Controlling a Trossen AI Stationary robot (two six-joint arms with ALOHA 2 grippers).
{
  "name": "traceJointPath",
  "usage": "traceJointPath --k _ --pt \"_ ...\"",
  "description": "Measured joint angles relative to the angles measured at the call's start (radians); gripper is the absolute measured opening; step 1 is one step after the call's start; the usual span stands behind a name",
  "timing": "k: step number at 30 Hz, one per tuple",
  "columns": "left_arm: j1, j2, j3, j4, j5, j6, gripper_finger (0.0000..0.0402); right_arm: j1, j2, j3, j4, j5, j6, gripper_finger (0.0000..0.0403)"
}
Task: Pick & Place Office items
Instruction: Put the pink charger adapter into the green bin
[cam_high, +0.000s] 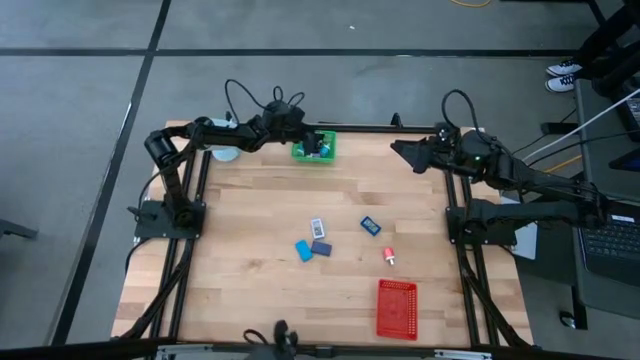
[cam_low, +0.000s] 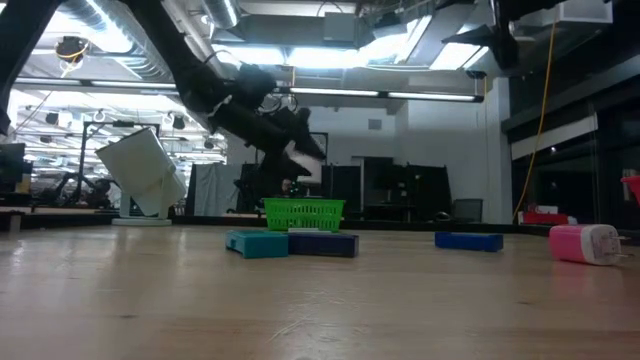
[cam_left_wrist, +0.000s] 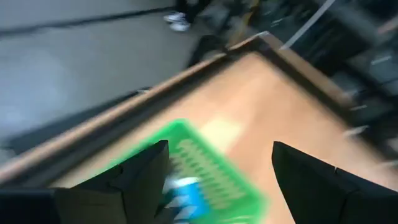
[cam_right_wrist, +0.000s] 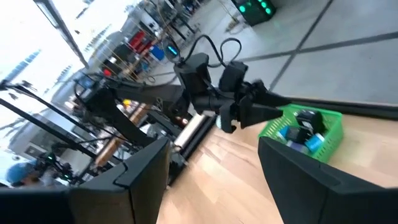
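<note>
— Green tray at the far edge of the table, already holding several office items, blue and dark bits heaped inside. Left pincer hanging right over it, fingers spread wide, nothing between them.

— And the rest?

— Out on the middle of the table: white-and-blue piece, light blue block touching a darker blue one, another blue rectangle off to the right, red-and-white piece nearer still. Red tray at the near right, contents not readable.

— Right pincer?

— Parked high at the far right edge, clear of everything, fingers apart, empty.

— Handling?

— Probably light and stiff, all of them. Flat rectangles sit low, so best pinched across the short sides, fingertips down close to the wood. Touching pair likely to shove each other; better approached from the free outer edges. Red-and-white piece looks rounded in the low view, could roll or squirt out; squeeze across the middle.
</note>
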Motion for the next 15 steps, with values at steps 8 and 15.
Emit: traceJointPath --k 8,15 --pt "-0.164 -0.072 0.001 0.097 0.145 -0.17 0.0267 0.0 0.0 0.0 0.103 0.013 -0.033 0.0251" --pt "-0.33 -0.105 0.001 0.031 0.238 -0.229 0.0267 0.0 0.0 0.0 0.128 0.083 -0.026 0.0251"
